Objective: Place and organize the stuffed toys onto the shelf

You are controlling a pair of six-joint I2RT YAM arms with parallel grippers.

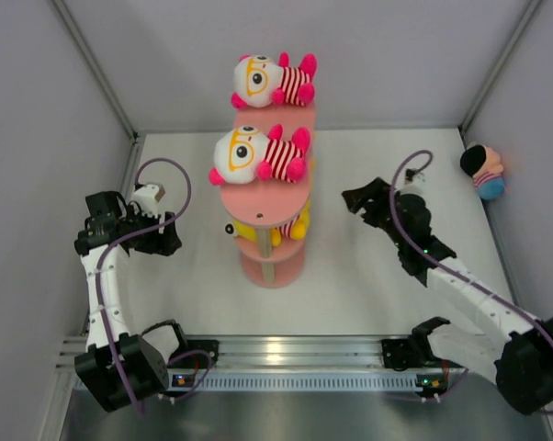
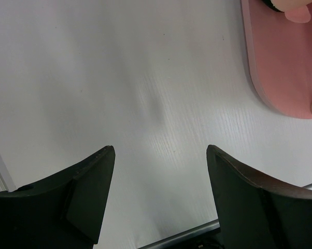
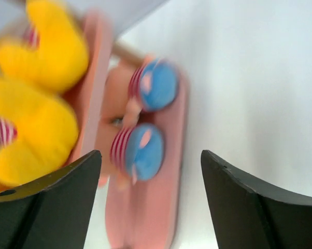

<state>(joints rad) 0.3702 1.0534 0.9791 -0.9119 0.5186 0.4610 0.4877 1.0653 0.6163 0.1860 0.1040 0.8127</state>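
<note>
The left jaws stand apart and hold nothing, poised over bare tabletop (image 2: 119, 78) to the left of the shelf (image 1: 263, 197); one pink tier of it shows at the upper right of the left wrist view. The right jaws stand apart and hold nothing, facing the shelf from its right side and clear of it. The shelf stands upright at mid-tabletop. Top tier: two white-faced dolls in orange glasses and red-white striped shirts, lying with heads to the left, the far doll (image 1: 272, 81) at the far end and the near doll (image 1: 256, 154) just in front of it. Middle tier: two yellow plush toys (image 3: 37, 104), overhanging the edge. Bottom tier: two dolls with blue bottoms (image 3: 145, 119) and striped shirts, feet toward the right wrist camera; that view is blurred. One black-haired doll (image 1: 483, 172) lies off the shelf at the far right of the tabletop, against the side wall (image 1: 534, 138), well apart from both arms.
</note>
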